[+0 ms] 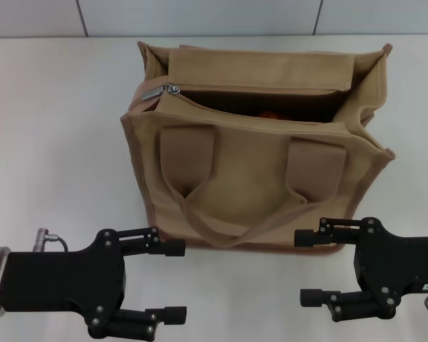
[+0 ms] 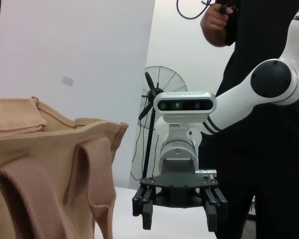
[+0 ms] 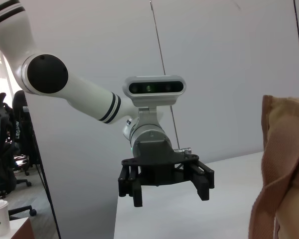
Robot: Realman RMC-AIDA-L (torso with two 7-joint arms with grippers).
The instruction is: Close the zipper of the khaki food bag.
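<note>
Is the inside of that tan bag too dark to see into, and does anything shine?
Head view: the khaki food bag gapes open, its inside mostly shadowed, only a reddish patch showing; the zipper slider glints silver. Left wrist view: the near bag shows clearly against the bright wall.

Head view: from above, looking forward and down onto the khaki food bag on the white table; both grippers below the bag in frame.

Left wrist view: low, near table level, close beside the bag, facing across its front toward the right gripper.

Right wrist view: low too, facing the opposite way past the bag's edge toward the left gripper.

Shared by all three: bag, tabletop, the opposing gripper.
</note>
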